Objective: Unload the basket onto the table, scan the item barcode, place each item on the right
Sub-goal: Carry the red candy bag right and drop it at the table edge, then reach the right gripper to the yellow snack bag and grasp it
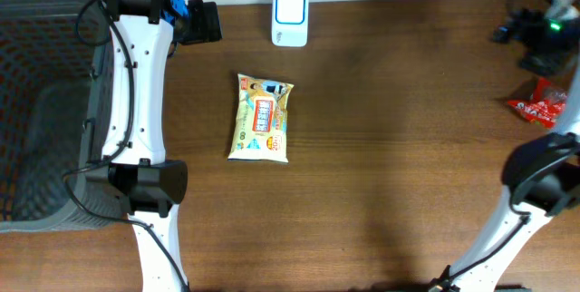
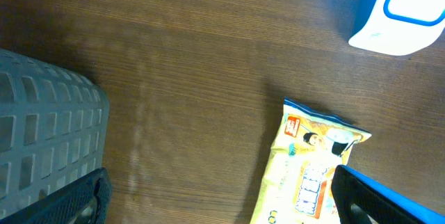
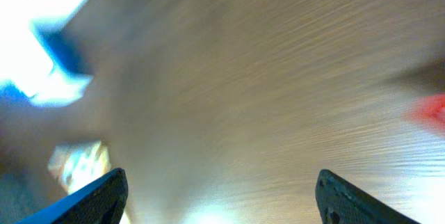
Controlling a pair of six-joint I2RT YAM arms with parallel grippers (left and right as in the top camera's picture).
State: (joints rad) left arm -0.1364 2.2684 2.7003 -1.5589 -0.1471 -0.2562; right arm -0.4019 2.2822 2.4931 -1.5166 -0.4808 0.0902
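Observation:
A yellow snack packet (image 1: 261, 118) lies flat mid-table, printed side up; no barcode shows on it. It also appears in the left wrist view as the packet (image 2: 306, 175). The white scanner (image 1: 290, 17) stands at the table's far edge, behind the packet. My left gripper (image 1: 204, 22) hangs open near the far left, left of the scanner, its jaws (image 2: 222, 210) holding nothing. My right gripper (image 1: 512, 31) is at the far right, above the table, open and empty (image 3: 222, 203). A red packet (image 1: 541, 106) lies on the table just in front of it.
A grey mesh basket (image 1: 45, 120) fills the left side; its corner (image 2: 49, 133) shows close to the left fingers. The right wrist view is blurred, with the scanner (image 3: 42, 64) and the yellow packet (image 3: 80, 165) at its left and a red smear (image 3: 431, 109) at its right.

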